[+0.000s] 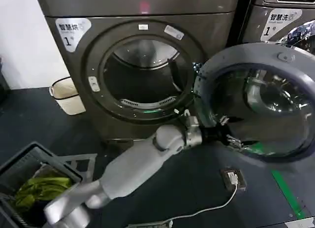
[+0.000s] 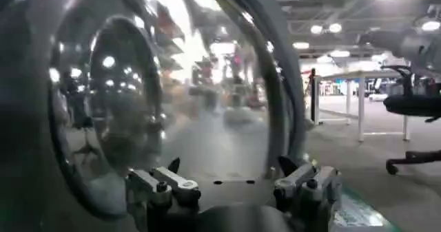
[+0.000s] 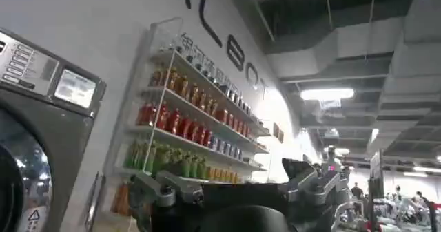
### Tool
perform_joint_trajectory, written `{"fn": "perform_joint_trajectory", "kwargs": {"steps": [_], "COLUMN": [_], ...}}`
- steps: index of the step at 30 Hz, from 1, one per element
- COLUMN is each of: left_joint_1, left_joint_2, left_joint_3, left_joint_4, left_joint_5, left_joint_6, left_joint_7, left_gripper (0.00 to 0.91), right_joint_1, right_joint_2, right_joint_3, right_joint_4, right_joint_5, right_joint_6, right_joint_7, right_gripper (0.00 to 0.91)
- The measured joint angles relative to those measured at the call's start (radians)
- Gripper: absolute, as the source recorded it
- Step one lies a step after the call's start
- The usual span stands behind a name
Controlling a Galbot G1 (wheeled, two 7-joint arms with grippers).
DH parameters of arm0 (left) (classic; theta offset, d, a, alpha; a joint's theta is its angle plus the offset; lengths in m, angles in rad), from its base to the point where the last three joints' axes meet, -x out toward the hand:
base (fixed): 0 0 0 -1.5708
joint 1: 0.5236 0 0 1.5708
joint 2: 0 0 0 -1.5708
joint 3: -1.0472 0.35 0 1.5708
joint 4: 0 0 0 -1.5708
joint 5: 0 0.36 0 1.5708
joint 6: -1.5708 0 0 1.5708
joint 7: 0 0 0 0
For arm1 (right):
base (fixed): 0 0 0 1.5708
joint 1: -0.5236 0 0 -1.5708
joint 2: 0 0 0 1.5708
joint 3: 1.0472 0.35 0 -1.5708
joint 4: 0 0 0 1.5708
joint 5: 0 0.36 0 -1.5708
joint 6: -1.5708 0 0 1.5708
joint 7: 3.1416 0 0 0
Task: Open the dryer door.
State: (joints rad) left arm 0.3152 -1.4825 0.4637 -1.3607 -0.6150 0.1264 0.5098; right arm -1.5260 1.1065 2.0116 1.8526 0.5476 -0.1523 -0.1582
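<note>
The grey dryer (image 1: 74, 65) stands with its round drum opening (image 1: 142, 75) uncovered. The dryer door (image 1: 261, 105) hangs swung out to the right, its glass bowl facing me. My left arm reaches across from the lower left, and my left gripper (image 1: 230, 137) is at the door's lower left rim. In the left wrist view the door's glass (image 2: 172, 96) looms close ahead of the left gripper (image 2: 231, 168), which is open with nothing between its fingers. My right gripper (image 3: 217, 175) is open and held aside, facing a wall shelf.
A dark laundry basket (image 1: 15, 164) with green cloth sits at the lower left. A white bin (image 1: 66, 95) stands left of the dryer. A second machine (image 1: 280, 16) is at the right. A plug and cable (image 1: 231, 178) lie on the floor.
</note>
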Motion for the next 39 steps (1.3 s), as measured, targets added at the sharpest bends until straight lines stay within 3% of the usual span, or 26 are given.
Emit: {"fn": "perform_joint_trajectory", "kwargs": {"steps": [16,39], "left_joint_1": [-0.047,-0.109], "left_joint_2": [-0.111,-0.122], "left_joint_3": [0.028,0.058], "left_joint_4": [0.103,0.171], "left_joint_5": [0.085,0.077], "left_joint_6": [-0.043,-0.097], "left_joint_7": [-0.079,-0.101], "left_gripper": [0.907,0.907], "right_joint_1": [-0.01,-0.043], "right_joint_2": [-0.018,-0.016], "right_joint_3": [0.004,0.035], "right_joint_4": [-0.015,-0.011], "right_joint_5": [0.006,0.011], "right_joint_6": [0.014,0.017], "right_joint_7": [0.0,0.004], "right_gripper": [0.907,0.907]}}
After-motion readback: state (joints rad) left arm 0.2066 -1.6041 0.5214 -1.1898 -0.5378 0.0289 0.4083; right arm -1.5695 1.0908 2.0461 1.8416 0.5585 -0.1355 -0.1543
